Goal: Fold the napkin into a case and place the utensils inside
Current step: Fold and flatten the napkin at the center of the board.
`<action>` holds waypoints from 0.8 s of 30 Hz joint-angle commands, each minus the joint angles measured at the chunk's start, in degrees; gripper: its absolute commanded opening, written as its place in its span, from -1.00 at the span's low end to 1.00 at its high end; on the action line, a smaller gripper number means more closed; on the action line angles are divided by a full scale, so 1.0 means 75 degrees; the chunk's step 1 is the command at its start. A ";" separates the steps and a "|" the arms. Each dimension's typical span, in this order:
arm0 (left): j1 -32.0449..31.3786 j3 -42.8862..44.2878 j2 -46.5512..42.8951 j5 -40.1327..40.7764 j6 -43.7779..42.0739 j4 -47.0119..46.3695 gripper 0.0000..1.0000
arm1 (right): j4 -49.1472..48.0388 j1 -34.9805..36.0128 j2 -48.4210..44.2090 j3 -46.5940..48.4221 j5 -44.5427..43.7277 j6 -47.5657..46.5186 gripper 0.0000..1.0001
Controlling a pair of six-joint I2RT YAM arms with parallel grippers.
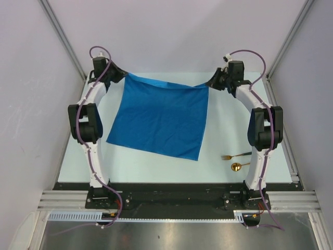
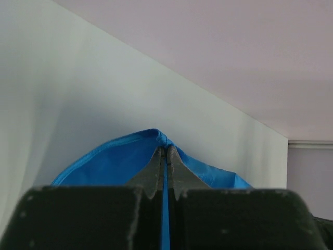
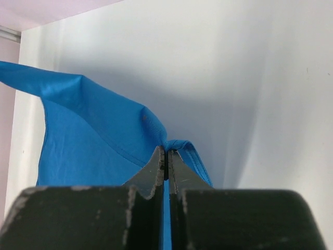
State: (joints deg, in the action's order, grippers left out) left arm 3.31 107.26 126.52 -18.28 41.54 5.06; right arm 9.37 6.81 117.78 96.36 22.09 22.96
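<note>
On the pale table [image 1: 223, 120], centre, the napkin [image 1: 158, 117] lies opened out as a rough square w/ no clear long axis, twisted a bit so its near-R corner points toward the fork [image 1: 234, 155]. Far edge runs L–R, strung btwn both arms and sagging slightly mid-span. Left gripper [image 1: 125, 74] is pinched tight on the far-L corner, right gripper [image 1: 209, 84] on the far-R corner. Fork and spoon [image 1: 240, 166] lie by the right arm, apart from the cloth, long axes L–R, heads pointing L, spoon nearer.
</note>
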 commanded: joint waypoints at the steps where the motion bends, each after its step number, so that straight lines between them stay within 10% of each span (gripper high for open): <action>1: 0.0051 0.0546 -0.0099 0.0267 -0.0229 0.0320 -1.00 | -0.0125 0.0170 0.0011 0.0406 0.0172 -0.0132 -1.00; 10: 0.0367 0.0302 -0.0872 0.0540 -0.0640 0.2734 -1.00 | 0.0451 0.0872 -0.1568 -0.1078 -0.0061 0.0358 -1.00; 24: 0.0261 -0.4351 -0.3849 0.2260 -0.1342 0.4281 -1.00 | 0.0321 0.2104 -0.5156 -0.6154 -0.0191 0.0537 -1.00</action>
State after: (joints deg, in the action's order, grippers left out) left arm 5.34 77.21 100.20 -7.62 35.46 32.99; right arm 12.29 21.96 83.35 54.41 21.45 26.96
